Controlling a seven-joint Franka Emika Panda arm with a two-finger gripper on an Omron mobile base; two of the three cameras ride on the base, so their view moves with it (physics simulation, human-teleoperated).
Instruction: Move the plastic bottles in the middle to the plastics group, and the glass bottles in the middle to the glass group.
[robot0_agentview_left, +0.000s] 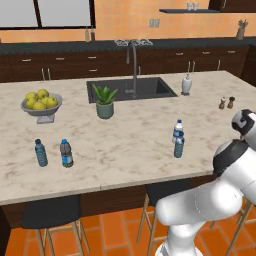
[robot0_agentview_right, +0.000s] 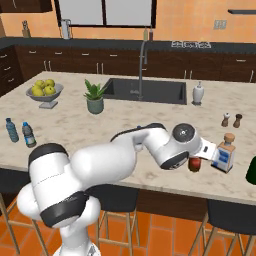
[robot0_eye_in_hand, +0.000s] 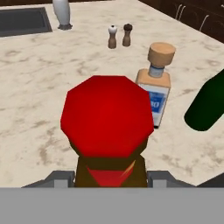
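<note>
Red fills the near part of the hand view: the top of the brown glass bottle (robot0_eye_in_hand: 107, 116), held between the fingers of the gripper (robot0_eye_in_hand: 110, 177), which is clamped on its body. In the right base view the same bottle (robot0_agentview_right: 194, 163) sits at the end of the arm, just beside the pale labelled bottle (robot0_agentview_right: 224, 155), so the glass half of the job looks nearly finished; whether it already stands on the counter (robot0_agentview_right: 125, 130) cannot be told. A dark green bottle (robot0_eye_in_hand: 208, 105) lies just past the pale one, and the salt and pepper shakers (robot0_eye_in_hand: 119, 36) stand farther back. The two water bottles (robot0_agentview_left: 178, 138) are not yet moved, well apart from the teal and grey pair (robot0_agentview_left: 52, 153). The blue-and-white label (robot0_eye_in_hand: 154, 100) is too blurred to read.
</note>
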